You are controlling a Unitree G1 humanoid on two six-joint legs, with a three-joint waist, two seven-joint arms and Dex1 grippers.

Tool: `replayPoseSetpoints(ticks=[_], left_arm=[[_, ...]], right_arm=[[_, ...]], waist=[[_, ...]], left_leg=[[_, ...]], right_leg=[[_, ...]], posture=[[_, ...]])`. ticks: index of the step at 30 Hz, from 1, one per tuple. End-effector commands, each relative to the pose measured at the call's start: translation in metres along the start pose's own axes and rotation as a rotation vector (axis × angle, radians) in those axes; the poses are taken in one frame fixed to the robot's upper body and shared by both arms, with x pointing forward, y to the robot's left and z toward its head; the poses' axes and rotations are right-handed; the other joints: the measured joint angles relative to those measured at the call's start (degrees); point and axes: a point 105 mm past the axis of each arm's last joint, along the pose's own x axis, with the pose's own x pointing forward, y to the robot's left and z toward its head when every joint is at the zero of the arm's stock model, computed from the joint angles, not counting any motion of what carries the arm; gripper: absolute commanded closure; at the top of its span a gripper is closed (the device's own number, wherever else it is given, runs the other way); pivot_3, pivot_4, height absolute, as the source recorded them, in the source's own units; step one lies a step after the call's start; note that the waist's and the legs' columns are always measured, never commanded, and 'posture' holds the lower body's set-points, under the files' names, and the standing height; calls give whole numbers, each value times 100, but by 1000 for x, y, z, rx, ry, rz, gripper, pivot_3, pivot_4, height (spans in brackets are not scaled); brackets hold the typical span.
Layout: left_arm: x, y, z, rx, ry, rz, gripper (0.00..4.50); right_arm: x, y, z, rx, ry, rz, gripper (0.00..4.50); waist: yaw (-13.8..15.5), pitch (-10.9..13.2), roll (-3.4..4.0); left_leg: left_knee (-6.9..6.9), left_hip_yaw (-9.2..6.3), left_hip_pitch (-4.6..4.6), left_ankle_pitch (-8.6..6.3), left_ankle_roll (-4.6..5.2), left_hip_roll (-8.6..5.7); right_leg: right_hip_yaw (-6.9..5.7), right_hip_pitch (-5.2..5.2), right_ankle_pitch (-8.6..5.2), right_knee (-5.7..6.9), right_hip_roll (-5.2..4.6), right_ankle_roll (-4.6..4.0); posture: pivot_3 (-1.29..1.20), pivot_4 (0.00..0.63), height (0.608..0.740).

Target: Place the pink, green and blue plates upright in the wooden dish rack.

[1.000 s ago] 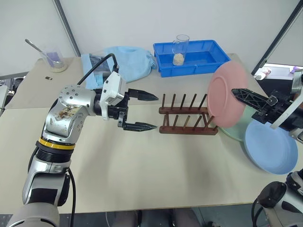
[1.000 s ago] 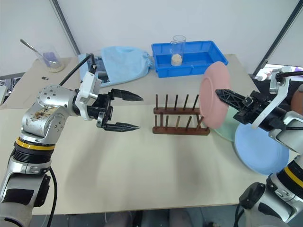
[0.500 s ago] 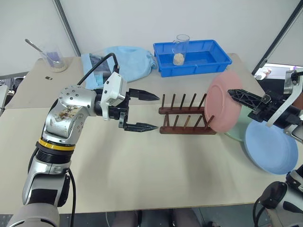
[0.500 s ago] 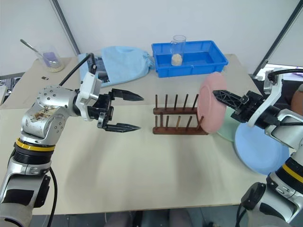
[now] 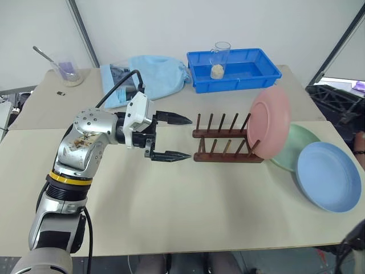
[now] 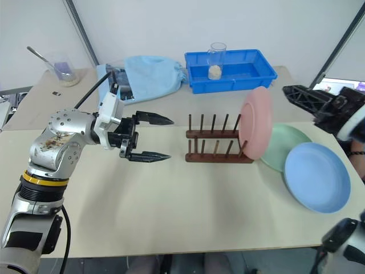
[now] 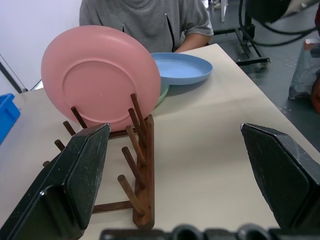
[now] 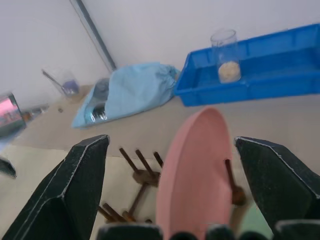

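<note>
The pink plate (image 5: 269, 121) stands on edge in the right end slot of the wooden dish rack (image 5: 225, 145), leaning on its pegs. Right of the rack the green plate (image 5: 296, 147) lies flat, partly under the blue plate (image 5: 329, 176), also flat. My right gripper (image 6: 293, 96) hangs open above and to the right of the pink plate, clear of it; in the right wrist view that gripper (image 8: 171, 140) has wide jaws framing the plate (image 8: 192, 165). My left gripper (image 5: 185, 137) is open and empty, level, just left of the rack (image 7: 140, 165).
A blue tray (image 5: 234, 69) holding a glass cup (image 5: 218, 59) sits at the back. A light blue cloth (image 5: 154, 74) and a beaker with a spoon (image 5: 67, 71) lie at the back left. A person in a grey shirt (image 7: 145, 20) stands past the table's right end.
My right gripper opened and let go of the pink plate, which settled into the rack's end slot. The right arm then drew back up and to the right. The left arm stayed put.
</note>
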Motion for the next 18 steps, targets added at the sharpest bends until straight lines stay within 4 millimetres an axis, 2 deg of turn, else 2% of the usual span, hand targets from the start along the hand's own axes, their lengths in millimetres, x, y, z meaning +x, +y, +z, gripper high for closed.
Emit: replayPoseSetpoints(ticks=[1,4,7,10,14,18], left_arm=[[0,-3,9,47,-7,-15,0],[0,-6,8,47,0,-46,0],[2,-13,9,56,6,-98,0],[5,-16,12,67,-2,-111,0],[8,-17,13,70,-8,-108,0],[9,-18,13,72,-5,-101,0]], right_arm=[[-20,15,-9,-203,129,28,35],[-26,18,-36,-342,300,47,35],[-26,24,-73,-545,500,114,35],[-22,25,-101,-690,606,159,35],[-11,16,-121,-785,642,133,35],[1,2,-128,-853,658,84,35]], waist=[[14,0,0],[-13,0,1],[-25,0,2],[-19,0,2],[-9,0,1],[-5,0,1]], left_leg=[[2,0,-3,-1,2,1],[24,4,2,-9,16,12],[52,13,31,-21,33,20],[51,18,46,-22,33,22],[59,19,45,-20,31,19],[58,19,42,-20,31,16]], right_leg=[[-2,3,0,0,0,0],[-2,28,0,-2,11,4],[2,71,-2,-29,18,13],[2,95,2,-53,20,27],[5,94,8,-53,15,35],[7,86,8,-51,12,34]], posture=[[0,150,740],[0,150,740],[0,150,740],[0,150,740],[0,150,740],[0,150,740]])
